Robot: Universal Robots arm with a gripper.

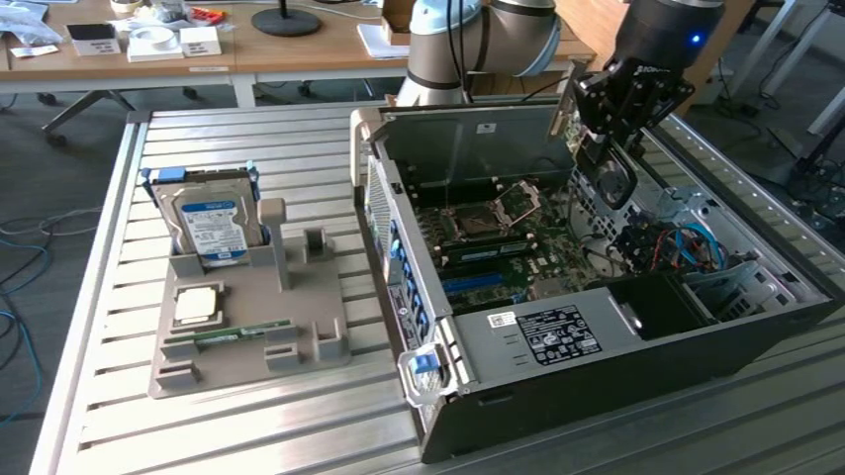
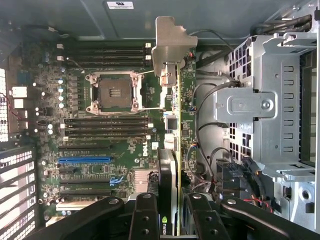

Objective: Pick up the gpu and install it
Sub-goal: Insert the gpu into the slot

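gripper (image 1: 605, 148): closed on the gpu's (image 1: 612, 183) top edge
gpu: held on edge, above the motherboard (image 1: 528, 247) in the open computer case (image 1: 634, 386)
holder (image 1: 244, 346): exterior view's left of case, carrying hard drive (image 1: 212, 223)

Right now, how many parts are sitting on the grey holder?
3: hard drive upright at the grey holder's far end, square CPU flat in the middle, green RAM stick lying nearer the front. The posts could hide something small. The gpu is in the gripper.
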